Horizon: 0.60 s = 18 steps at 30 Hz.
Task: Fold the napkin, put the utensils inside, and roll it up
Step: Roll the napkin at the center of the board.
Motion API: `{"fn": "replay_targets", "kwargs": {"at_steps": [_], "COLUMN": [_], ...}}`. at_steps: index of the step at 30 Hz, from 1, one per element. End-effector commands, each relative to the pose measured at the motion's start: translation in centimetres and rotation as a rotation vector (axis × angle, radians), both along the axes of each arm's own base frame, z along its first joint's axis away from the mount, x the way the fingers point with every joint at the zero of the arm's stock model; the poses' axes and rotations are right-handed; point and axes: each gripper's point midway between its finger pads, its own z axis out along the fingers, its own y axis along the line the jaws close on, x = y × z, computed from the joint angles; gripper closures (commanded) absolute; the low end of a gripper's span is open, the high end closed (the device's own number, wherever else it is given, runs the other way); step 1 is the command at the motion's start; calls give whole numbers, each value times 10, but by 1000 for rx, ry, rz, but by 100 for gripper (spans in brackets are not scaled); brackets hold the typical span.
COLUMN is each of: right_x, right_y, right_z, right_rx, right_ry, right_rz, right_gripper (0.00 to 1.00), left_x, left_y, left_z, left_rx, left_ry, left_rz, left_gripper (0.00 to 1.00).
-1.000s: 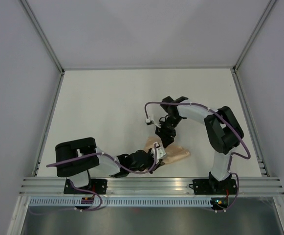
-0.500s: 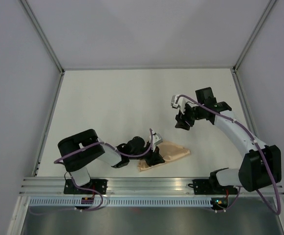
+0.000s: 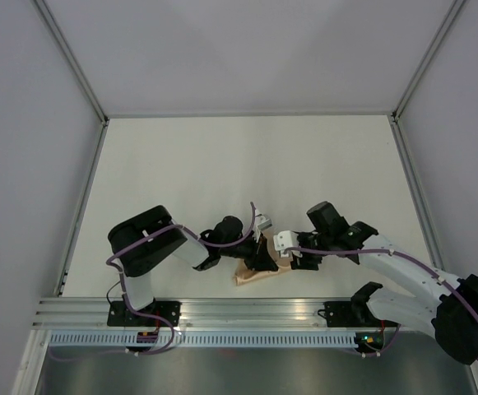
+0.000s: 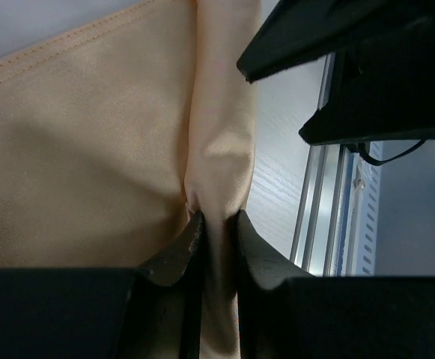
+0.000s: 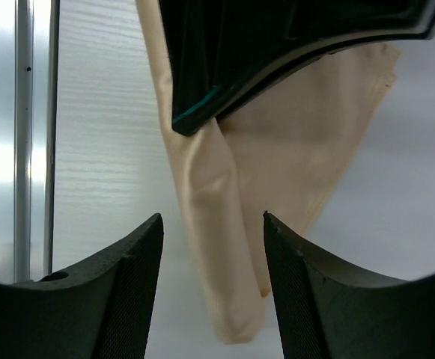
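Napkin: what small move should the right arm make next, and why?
Probably ease the right gripper forward and close on the fold of the napkin: its open fingers frame that fold without touching, while the left gripper pinches the cloth.

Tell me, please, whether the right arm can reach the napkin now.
Probably yes: the open right gripper faces a fold of the napkin, nothing between; the left gripper pinches it beyond.

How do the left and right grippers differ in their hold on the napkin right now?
The left gripper is shut, pinching a ridge of the napkin; the right gripper is open and holds nothing. The left touches the cloth; the right frames its folded edge without visible contact. Both are black and two-fingered.
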Motion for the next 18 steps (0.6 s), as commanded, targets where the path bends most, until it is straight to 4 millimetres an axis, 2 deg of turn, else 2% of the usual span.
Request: {"fn": "replay_targets", "kwargs": {"at_steps": [1,4,8,14,17,18], "right_x": [6,-1,-1,-2,-3,-5], "right_y": [7,11,17,26,26,26], "right_z": [-2,-9,-16,-26,-36,-37], "right_rx": [-2,-8,-18,-25,-51,-55], "right_ry": [-104,-111,-176,-233,-227,-221], "right_rz": [15,34,45,57,64,68], "right_gripper": [38,37,37,43,52,64], "left_x": [-31,-29,-28,-26,-25,-24], "left_y": [64,65,64,62,63,62], "left_z": [-85,-87,-88,-87,-88,-87], "left_rx": [348,354,354,353,355,354], "left_ry": [233,249,262,272,279,278], "left_rz": [62,65,66,59,53,52], "left_gripper": [98,98,98,98,98,98]}}
